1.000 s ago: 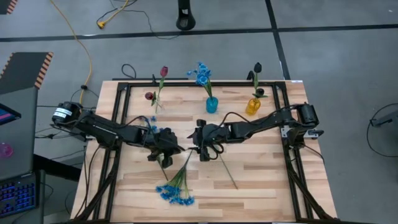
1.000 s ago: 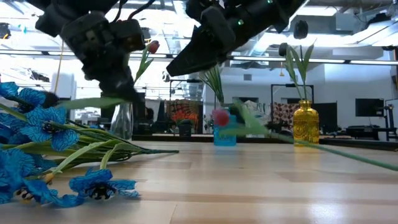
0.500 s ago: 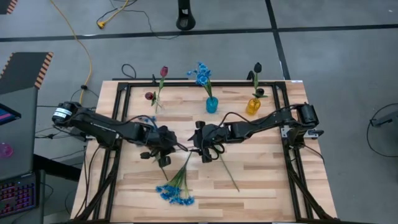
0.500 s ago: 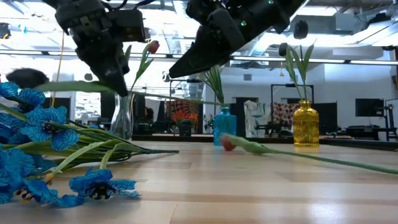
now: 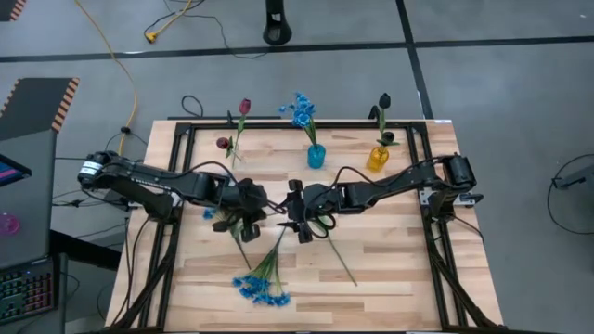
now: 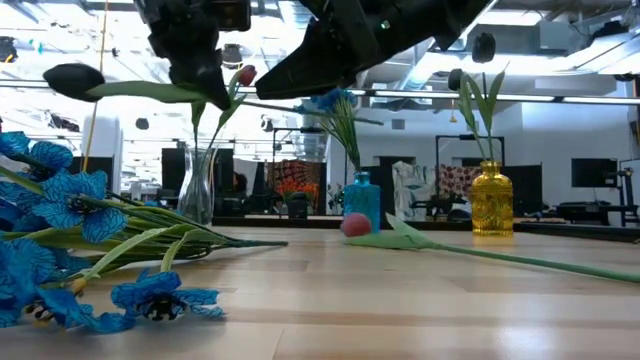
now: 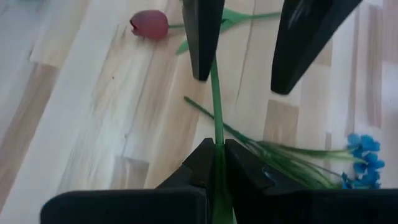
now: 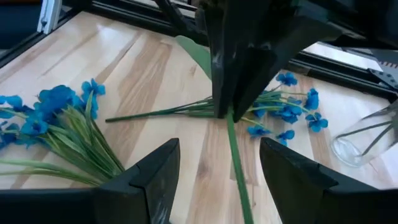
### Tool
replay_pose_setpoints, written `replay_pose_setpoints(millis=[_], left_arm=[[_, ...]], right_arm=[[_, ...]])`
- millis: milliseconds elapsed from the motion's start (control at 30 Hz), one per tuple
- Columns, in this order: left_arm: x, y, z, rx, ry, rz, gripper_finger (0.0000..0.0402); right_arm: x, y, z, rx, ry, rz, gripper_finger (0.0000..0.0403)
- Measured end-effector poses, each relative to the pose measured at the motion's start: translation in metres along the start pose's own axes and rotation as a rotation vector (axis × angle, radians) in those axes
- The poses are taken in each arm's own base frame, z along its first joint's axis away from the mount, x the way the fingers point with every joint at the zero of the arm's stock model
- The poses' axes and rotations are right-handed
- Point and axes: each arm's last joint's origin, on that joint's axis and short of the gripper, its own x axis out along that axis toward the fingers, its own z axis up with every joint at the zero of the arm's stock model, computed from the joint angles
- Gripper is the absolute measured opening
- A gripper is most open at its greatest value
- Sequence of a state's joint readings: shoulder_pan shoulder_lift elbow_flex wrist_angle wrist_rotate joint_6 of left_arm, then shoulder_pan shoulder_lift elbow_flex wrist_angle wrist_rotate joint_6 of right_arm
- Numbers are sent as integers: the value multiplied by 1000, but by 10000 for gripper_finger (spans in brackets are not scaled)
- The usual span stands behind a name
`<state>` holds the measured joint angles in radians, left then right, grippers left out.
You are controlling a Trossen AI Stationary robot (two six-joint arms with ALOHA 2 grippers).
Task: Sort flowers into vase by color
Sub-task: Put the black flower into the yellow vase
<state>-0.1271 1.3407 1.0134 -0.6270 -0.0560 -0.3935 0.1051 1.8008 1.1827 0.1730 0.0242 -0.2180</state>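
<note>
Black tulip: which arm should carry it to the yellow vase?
Probably right. The left gripper is shut on the stem mid-table, and the open right gripper has its fingers either side of that stem. The yellow vase, already holding a dark tulip, stands on the right arm's side.

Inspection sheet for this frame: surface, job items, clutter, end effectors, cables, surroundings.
Surface: pale wooden table on a black frame.
Job's things: clear vase, blue vase and yellow vase along the far edge, each holding stems; blue flower bunch lying near the front; red tulip lying on the wood.
Clutter: nothing seen.
End effectors: left end effector shut on a green-stemmed flower; right end effector open, straddling that stem.
Cables: yellow cable on the floor.
Surroundings: grey floor; black post base.
</note>
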Motion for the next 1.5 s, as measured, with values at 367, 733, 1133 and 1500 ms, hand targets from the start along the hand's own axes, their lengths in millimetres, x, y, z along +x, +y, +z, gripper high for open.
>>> replay_pose_setpoints(millis=[367, 733, 1133, 1500], left_arm=[[0, 1, 9, -17, -74, -21, 20], [0, -1, 11, -133, -68, -96, 20], [27, -1, 10, -225, 31, -132, 20], [66, 4, 20, -271, 58, -266, 20]], right_arm=[[0, 0, -1, -1, 7, 1, 248], [0, 0, -1, -3, 10, 1, 200], [-2, 9, -3, 27, 108, 38, 185], [-6, 16, -8, 34, 256, 75, 185]])
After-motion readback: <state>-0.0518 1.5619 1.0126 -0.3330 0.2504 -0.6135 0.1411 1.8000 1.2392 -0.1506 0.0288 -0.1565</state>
